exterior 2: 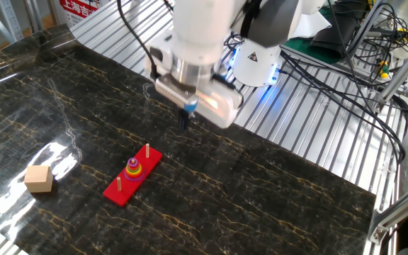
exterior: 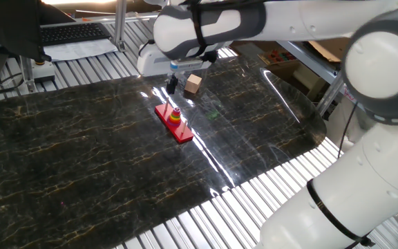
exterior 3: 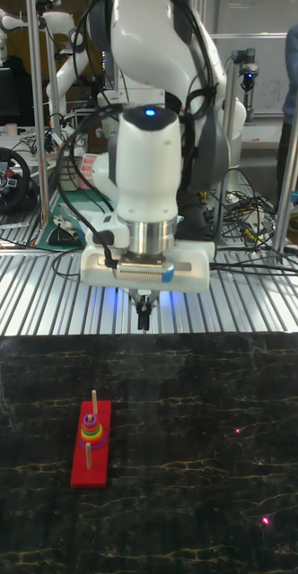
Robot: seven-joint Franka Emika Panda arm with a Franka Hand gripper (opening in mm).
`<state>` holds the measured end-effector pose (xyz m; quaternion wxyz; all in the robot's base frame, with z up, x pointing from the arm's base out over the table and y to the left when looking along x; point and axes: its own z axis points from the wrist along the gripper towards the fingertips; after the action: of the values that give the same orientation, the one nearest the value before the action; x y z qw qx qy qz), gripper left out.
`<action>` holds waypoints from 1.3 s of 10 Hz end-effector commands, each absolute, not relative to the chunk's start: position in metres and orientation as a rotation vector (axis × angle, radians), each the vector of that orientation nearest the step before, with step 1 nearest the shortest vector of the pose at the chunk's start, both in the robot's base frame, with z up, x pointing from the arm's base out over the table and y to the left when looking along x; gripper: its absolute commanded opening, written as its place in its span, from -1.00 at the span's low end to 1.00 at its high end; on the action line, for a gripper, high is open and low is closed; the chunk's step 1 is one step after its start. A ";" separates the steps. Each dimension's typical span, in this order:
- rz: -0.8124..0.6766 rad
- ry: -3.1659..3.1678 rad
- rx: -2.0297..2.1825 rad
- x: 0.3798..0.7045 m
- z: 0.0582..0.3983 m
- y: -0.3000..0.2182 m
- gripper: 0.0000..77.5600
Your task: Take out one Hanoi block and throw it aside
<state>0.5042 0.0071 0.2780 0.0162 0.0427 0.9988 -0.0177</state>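
Observation:
A flat red base point(exterior 2: 119, 190) with three thin pegs lies on the dark marble mat. Coloured stacking rings point(exterior 2: 133, 168) sit on its middle peg, also seen in one fixed view point(exterior: 175, 116) and the tall fixed view point(exterior 3: 92, 430). The Hanoi block is the smallest ring on top of the stack point(exterior 2: 132, 162); it is purple. My gripper point(exterior 2: 185, 119) hangs above the mat, behind the base and apart from it, fingers shut on nothing. It shows again in the two remaining views point(exterior: 171, 85) point(exterior 3: 144, 316).
A tan wooden cube point(exterior 2: 39, 178) rests on the mat to one side of the base, close to the gripper in one fixed view point(exterior: 193, 84). Ribbed metal table point(exterior 2: 310, 134) surrounds the mat. Cables and the robot's foot point(exterior 2: 261, 57) stand behind.

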 end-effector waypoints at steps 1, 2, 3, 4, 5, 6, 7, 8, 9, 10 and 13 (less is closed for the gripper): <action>-0.051 3.134 0.062 0.520 0.251 -0.002 -1.00; -0.042 3.144 0.010 0.523 0.245 -0.014 -1.00; -0.041 3.168 -0.019 0.526 0.240 -0.024 -1.00; -0.042 3.172 0.002 0.528 0.235 -0.027 -1.00; -0.046 3.174 0.037 0.529 0.230 -0.026 -1.00; -0.047 3.174 0.059 0.530 0.226 -0.025 -1.00; -0.046 3.203 0.064 0.532 0.217 -0.023 -1.00; -0.047 3.217 0.046 0.533 0.212 -0.023 -1.00; -0.052 3.221 0.043 0.533 0.211 -0.022 -1.00; -0.056 3.227 0.047 0.533 0.211 -0.022 -1.00; -0.001 3.214 0.007 0.533 0.206 -0.030 -1.00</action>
<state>0.5325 -0.0256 0.2076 -0.0440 0.0075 0.9990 -0.0088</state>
